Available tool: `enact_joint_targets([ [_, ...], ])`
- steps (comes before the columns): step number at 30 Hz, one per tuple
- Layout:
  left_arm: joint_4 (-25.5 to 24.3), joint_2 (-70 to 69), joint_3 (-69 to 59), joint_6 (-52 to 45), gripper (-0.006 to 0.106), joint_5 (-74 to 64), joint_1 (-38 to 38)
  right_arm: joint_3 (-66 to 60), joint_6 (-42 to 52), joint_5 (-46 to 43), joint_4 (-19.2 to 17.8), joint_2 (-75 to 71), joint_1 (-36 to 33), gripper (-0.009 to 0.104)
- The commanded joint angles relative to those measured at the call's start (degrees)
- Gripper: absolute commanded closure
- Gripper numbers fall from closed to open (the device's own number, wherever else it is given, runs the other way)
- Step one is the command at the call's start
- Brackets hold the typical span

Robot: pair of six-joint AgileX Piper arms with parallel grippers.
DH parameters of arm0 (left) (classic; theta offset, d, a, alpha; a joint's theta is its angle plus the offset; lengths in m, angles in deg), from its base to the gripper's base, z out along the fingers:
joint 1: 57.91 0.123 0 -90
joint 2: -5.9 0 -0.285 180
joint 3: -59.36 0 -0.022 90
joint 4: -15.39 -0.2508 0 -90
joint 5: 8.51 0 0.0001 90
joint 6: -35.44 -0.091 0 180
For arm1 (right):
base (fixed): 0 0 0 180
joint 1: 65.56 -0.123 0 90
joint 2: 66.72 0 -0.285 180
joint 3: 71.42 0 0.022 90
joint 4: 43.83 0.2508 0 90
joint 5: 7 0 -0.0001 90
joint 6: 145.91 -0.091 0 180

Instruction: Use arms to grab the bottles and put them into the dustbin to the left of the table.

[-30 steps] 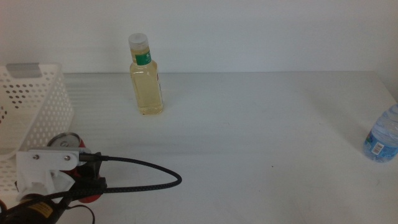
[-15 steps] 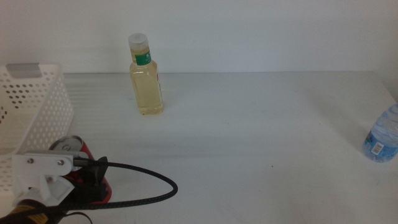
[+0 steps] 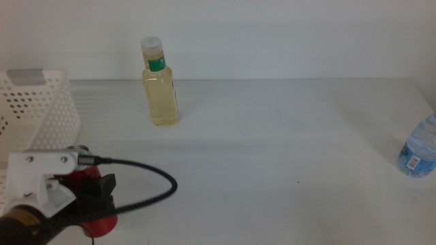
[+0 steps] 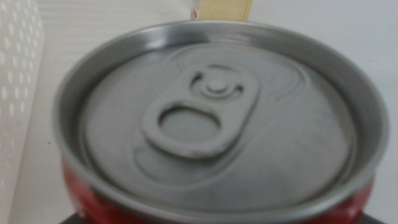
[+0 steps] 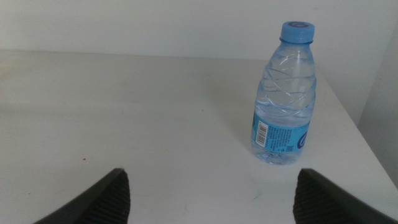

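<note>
My left gripper [image 3: 92, 201] is at the table's front left, beside the dustbin [image 3: 41, 109], shut on a red can [image 3: 102, 223] mostly hidden behind the arm's white housing. That can's silver top [image 4: 211, 124] fills the left wrist view. The bottle of pale yellow liquid [image 3: 160, 88] stands upright at the back, its base showing beyond the can [image 4: 221, 9]. The small water bottle [image 3: 419, 146] stands at the far right edge. In the right wrist view my right gripper [image 5: 208, 190] is open, some way short of the water bottle [image 5: 283, 106]; it is outside the middle view.
The white table [image 3: 272, 136] stretches wide between the two bottles. A black cable [image 3: 157, 184] loops out from the left arm over the tabletop. The table's right edge [image 5: 367, 143] runs close behind the water bottle.
The left arm has shifted slightly left with the can. Its cable loop has pulled in leftward. The can's silver top, visible earlier, is now covered by the housing.
</note>
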Motion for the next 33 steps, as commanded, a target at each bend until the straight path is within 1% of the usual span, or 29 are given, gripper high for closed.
enact_joint_targets([
  [1, 0.23, -3.23, 4.04, 0.72, 0.105, -1.18, -0.17, 1.54, 0.86, -4.45, -0.41, -1.53, 0.32, 0.019],
  [5, 0.23, -4.86, 8.43, 0.72, 0.105, -10.91, -0.17, 1.54, 0.86, -4.45, -0.41, -1.53, 0.32, 0.019],
  [6, 0.23, -5.30, 11.03, 0.72, 0.105, -16.02, -0.17, 1.54, 0.86, -4.45, -0.41, -1.53, 0.32, 0.019],
  [10, 0.18, -5.48, 17.57, 0.72, 0.105, -28.11, -0.17, 1.54, 0.86, -4.45, -0.41, -1.53, 0.32, 0.019],
  [17, -4.15, -4.21, 30.96, 0.47, 0.105, -46.79, 0.03, 1.54, 0.86, -4.45, -0.41, -1.53, 0.32, 0.019],
  [23, -4.06, -0.24, 41.53, 0.46, 0.105, -59.18, 3.27, 1.54, 0.86, -4.45, -0.41, -1.53, 0.32, 0.019],
  [26, -4.06, 2.69, 48.09, -3.03, 0.105, -65.33, 4.92, 1.54, 0.86, -4.45, -0.41, -1.53, 0.32, 0.019],
  [28, -3.22, 4.90, 52.28, -6.35, 0.105, -70.24, 6.29, 1.54, 0.86, -4.45, -0.41, -1.53, 0.32, 0.019],
  [33, 3.40, 11.03, 62.62, -12.79, 0.105, -82.92, 11.50, 1.54, 0.86, -4.45, -0.41, -1.53, 0.32, 0.019],
])
